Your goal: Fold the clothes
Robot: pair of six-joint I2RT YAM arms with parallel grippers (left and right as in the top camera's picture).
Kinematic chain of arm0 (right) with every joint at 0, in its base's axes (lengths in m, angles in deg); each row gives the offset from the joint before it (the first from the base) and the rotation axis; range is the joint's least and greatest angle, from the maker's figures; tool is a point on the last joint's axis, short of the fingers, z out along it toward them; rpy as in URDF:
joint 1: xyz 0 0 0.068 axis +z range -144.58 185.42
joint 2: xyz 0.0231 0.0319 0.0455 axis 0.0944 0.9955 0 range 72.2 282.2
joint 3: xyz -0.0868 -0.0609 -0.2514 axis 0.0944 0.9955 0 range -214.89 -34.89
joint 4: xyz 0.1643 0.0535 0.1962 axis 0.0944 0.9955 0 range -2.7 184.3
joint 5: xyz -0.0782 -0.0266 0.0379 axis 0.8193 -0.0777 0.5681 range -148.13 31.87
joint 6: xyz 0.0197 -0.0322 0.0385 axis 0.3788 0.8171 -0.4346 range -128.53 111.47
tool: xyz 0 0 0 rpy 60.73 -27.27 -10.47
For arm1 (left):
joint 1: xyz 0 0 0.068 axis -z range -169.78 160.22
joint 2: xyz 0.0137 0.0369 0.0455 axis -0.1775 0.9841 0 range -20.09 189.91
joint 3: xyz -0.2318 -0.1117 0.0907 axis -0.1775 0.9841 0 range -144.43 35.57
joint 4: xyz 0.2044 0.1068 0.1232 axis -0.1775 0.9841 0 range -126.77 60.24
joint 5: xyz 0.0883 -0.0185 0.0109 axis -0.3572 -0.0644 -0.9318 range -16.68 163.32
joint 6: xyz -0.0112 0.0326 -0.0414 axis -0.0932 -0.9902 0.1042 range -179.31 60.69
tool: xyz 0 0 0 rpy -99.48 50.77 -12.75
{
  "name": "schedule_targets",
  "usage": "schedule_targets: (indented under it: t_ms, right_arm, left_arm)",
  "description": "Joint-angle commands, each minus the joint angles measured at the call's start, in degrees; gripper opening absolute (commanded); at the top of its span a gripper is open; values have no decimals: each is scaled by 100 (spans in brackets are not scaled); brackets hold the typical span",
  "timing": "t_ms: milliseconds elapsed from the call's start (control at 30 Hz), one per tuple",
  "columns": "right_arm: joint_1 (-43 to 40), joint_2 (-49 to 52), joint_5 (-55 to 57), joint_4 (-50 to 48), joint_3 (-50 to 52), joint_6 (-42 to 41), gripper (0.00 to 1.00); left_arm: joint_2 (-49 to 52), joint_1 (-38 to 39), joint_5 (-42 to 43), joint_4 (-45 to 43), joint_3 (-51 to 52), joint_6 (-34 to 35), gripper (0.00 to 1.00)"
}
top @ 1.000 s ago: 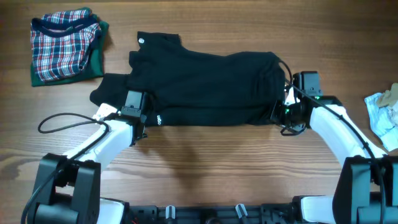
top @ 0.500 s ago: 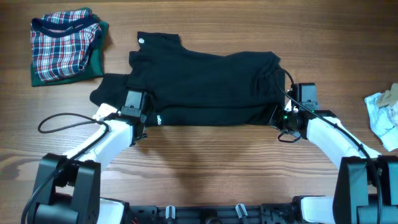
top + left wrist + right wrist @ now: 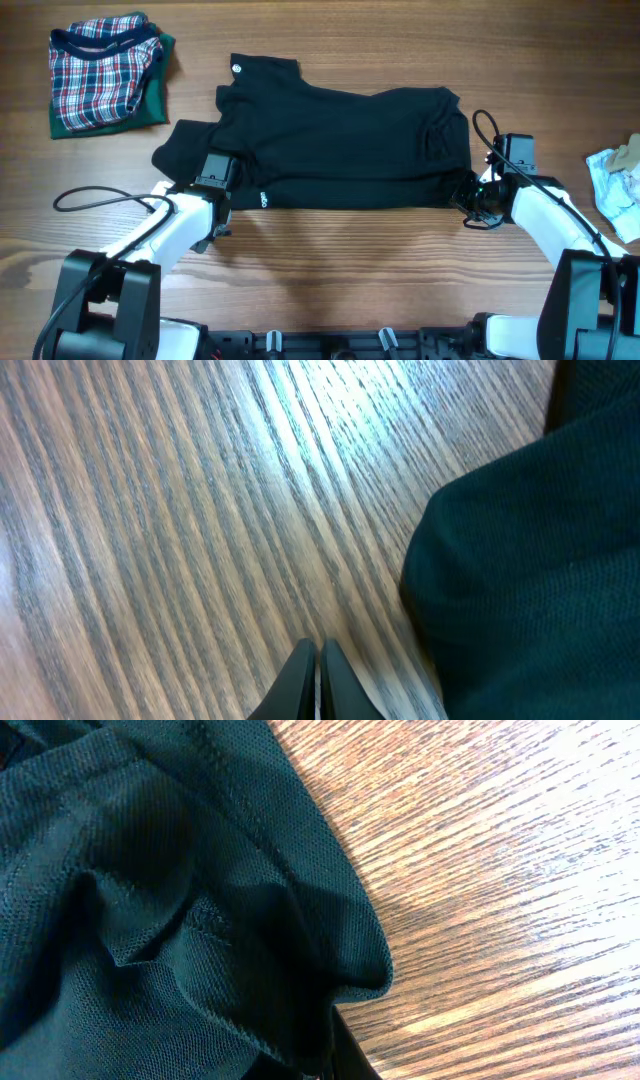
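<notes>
where it lies spread across the middle of the wooden desk (image 3: 330,270), the black shirt (image 3: 340,150) runs crosswise, its collar end toward the left and its hem end toward the right. a small white logo (image 3: 238,68) shows near the far left corner, and a bit of white lettering (image 3: 263,199) sits on the near edge. a dark sleeve pokes out at the left side. the fabric is rumpled, with creases gathered toward the right end.

the right pincer (image 3: 330,1060) is closed on the shirt's near right corner; in the right wrist view the mesh fabric bunches in folds that run down into the fingers, with bare wood just beside it. the left pincer (image 3: 318,675) is closed too, its tips pressed together over bare wood, with the shirt's edge just to one side of them; no cloth shows between the tips.

a black cable (image 3: 90,195) loops on the desk beside the left arm. a folded plaid garment (image 3: 105,85) with navy trim lies at the far left corner, well apart from the shirt. a crumpled pale cloth (image 3: 618,190) rests at the right edge.
</notes>
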Motion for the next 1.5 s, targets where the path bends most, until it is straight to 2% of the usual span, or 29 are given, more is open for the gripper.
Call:
schedule_targets:
  t_ms: [0, 33, 67, 133, 233, 267, 300, 333, 400, 433, 467, 500, 533, 567, 667, 800, 933, 1200, 1300, 1467]
  right_arm:
    - [-46, -66, 42, 70, -57, 87, 17]
    - [-46, -70, -70, 74, -63, 98, 38]
    - [-46, -94, -282, 138, -105, 116, 54]
    - [-46, -249, -614, 376, -313, 221, 57]
    - [-44, -916, -629, 1198, -960, 382, 59]
    - [-44, -1154, -684, 1366, -1119, 492, 64]
    - [-44, -1364, -929, 1379, -1185, 761, 65]
    - [-44, -1521, -1167, 1351, -1189, 944, 70]
    - [-4, -1659, -1432, 1327, -1189, 1451, 73]
    - [44, -1609, -1440, 1355, -1180, 1794, 65]
    - [96, -1569, -1438, 1357, -1172, 1888, 53]
    - [160, -1517, -1440, 1342, -1172, 1921, 31]
    - [251, -1412, -1438, 1244, -1172, 1921, 15]
    - [315, -1283, -1438, 1121, -1172, 1923, 5]
    - [372, -734, -1440, 763, -1172, 1982, 4]
    - [372, 114, -1440, 407, -1172, 2031, 4]
    - [372, 518, -1443, 195, -1172, 2028, 4]
    - [372, 533, -1440, 234, -1169, 2031, 5]
    - [372, 533, -1443, 269, -1167, 2026, 5]
    - [372, 540, -1436, 273, -1097, 1845, 5]
  left_arm:
    - [22, -50, -361, 2, 59, -26, 4]
    - [20, -50, -358, 0, 59, -26, 4]
    - [7, -50, -352, 4, 57, -26, 4]
    - [-138, -48, -254, 151, 28, -28, 4]
    - [-798, -48, -240, 824, -192, -28, 5]
    - [-1084, -48, -164, 1043, -267, -31, 6]
    - [-1410, -48, 46, 1097, -308, -269, 8]
    - [-1672, -48, 315, 990, -308, -662, 10]
    - [-2122, -48, 1150, 437, -308, -1856, 28]
    - [-2341, -46, 2039, -245, -308, -2855, 22]
    - [-2337, -31, 2284, -503, -308, -3093, 5]
    - [-2282, -13, 2282, -586, -308, -3126, 4]
    - [-2090, -4, 2288, -702, -308, -3163, 4]
    - [-1860, -4, 2286, -772, -308, -3161, 4]
    - [-1029, -4, 2284, -1268, -308, -3165, 4]
    - [-76, -4, 2282, -2492, -308, -3165, 4]
    - [337, -7, 2170, -3182, -308, -3165, 4]
    - [442, -7, 2002, -4651, -308, -3167, 4]
    - [463, -4, 2004, -4500, -308, -3182, 4]
    - [463, -4, 2070, -2597, -308, -3158, 4]
